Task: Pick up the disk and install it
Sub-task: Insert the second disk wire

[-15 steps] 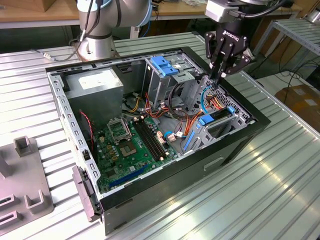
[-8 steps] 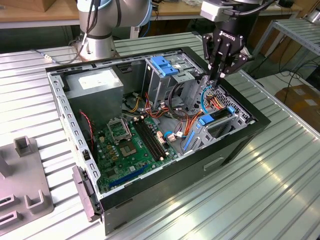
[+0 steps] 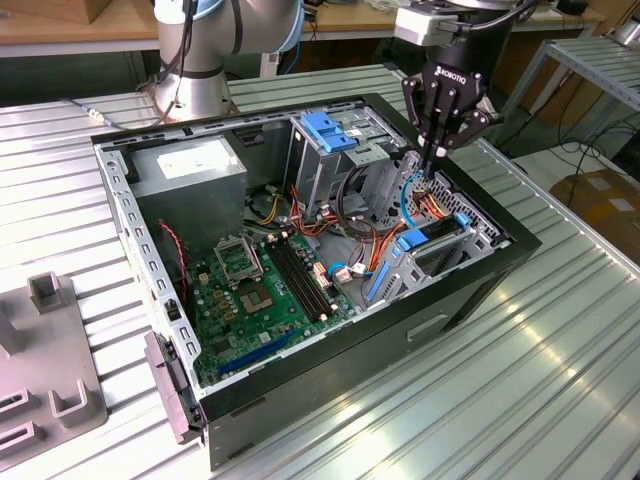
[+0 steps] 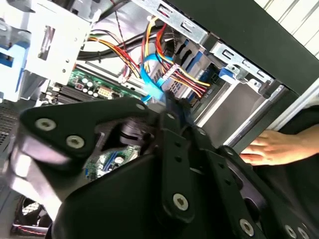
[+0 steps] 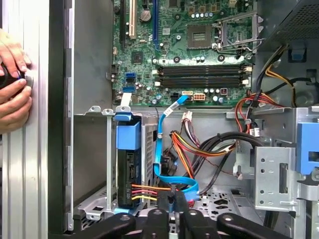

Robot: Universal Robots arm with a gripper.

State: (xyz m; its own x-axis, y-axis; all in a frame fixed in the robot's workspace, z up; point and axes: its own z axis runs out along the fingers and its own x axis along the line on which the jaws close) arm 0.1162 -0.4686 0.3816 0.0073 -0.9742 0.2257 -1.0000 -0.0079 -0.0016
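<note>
Over the open computer case [image 3: 470,290], toward the exterior view's right, the black gripper [image 3: 437,152] hangs from the arm with its fingers drawn together to a point, reaching down into the cable area by the drive bay. In the first wrist view the fingertips [image 5: 175,209] look nearly closed around the flat blue data cable [image 5: 160,149] and the bundle of red, yellow and orange wires [image 5: 199,154]; whether they actually pinch the cable I cannot tell. In the second wrist view the gripper body [image 4: 164,164] blocks the tips, with the blue cable [image 4: 149,82] running right ahead of them.

The disk [image 5: 128,164] already sits on edge in the bay at the case's front corner, its blue carrier rail on top and power wires plugged into its end. In the exterior view the disk [image 3: 425,240] shows as a blue-framed slab in the grey cage, just beside and below the gripper, not touching it as far as shows.

Green motherboard [image 3: 265,280] lies on the case floor; grey power supply [image 3: 190,170] in the far corner; a wider blue bracket [image 3: 330,130] tops the other metal cage.

A person's hands [image 5: 12,79] rest on the ribbed metal table [image 3: 540,370] just outside the case wall; one hand [image 4: 279,147] shows in the second wrist view too.
</note>
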